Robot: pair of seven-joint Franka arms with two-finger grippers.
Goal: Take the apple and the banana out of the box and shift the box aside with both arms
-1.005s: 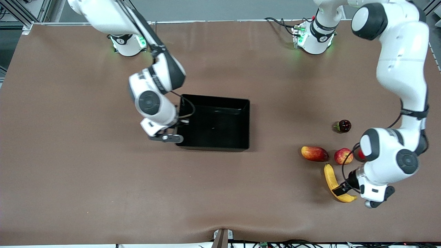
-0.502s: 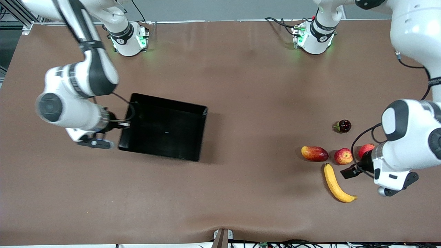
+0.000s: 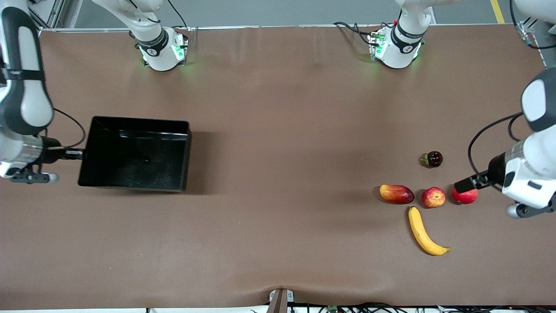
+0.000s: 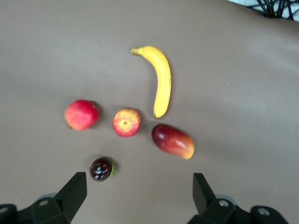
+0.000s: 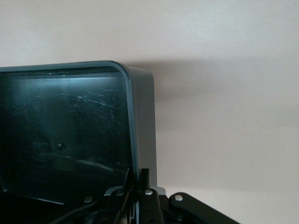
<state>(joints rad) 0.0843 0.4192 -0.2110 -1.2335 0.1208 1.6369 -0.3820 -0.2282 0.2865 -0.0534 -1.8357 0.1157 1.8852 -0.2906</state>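
- The shallow glossy black plastic box (image 3: pixel 137 153) has been carried through the air from mid-bench to the right arm's end of the brown bench (image 3: pixel 278 108) within the last second — the "move aside" step looks nearly done.
- The right pincer (image 3: pixel 77 153) stays clenched on the box's end wall; the right wrist view shows the thin wall nipped between its fingers (image 5: pixel 144 186).
- The left pincer (image 3: pixel 465 184) has risen off the long curved yellow banana (image 3: pixel 423 231) and now hangs over the plain red round fruit (image 3: pixel 464 195), fingers spread wide and holding nothing.
- The small red-and-yellow streaked apple (image 3: pixel 433 197) and the banana both lie on the bench at the left arm's end, well apart from the box, so the taking-out part reads as finished; only one arm is on the box.
- Count: one box, empty; one banana; one apple; one plain red fruit; one elongated red-yellow mango (image 3: pixel 396 194); one small dark glossy fruit (image 3: pixel 433 159) — five fruits, two arms.
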